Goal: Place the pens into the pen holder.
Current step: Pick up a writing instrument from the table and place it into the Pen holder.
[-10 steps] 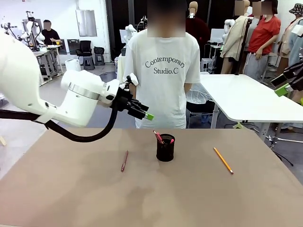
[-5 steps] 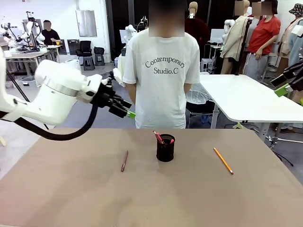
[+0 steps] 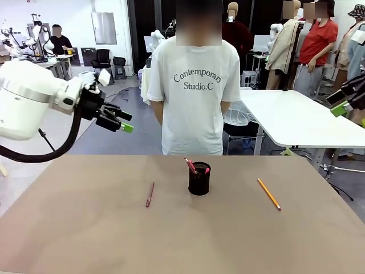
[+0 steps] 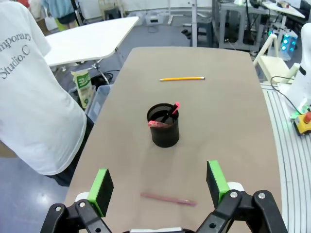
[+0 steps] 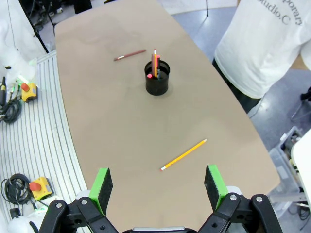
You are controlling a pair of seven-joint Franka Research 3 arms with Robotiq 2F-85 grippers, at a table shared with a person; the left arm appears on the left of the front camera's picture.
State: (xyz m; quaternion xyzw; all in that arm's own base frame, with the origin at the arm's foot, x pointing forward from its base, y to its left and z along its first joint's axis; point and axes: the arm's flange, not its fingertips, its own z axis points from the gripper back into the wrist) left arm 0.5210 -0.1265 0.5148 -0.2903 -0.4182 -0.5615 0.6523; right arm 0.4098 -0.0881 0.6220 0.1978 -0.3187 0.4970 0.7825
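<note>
Black red-ended pen stands in the black wire-mesh pen holder on the brown table; reddish-brown pen lies left, yellow-orange pen right. Your left pincer and right pincer hang apart, empty: lower one astride a loose pen next.

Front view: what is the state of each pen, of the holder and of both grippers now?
holder: upright, several pens inside.
black pen: in the holder, leaning.
brown pen: flat on the table, outside the holder.
yellow pen: flat on the table, outside the holder.
left gripper: open, empty, raised.
right gripper: open, empty, raised.
</note>
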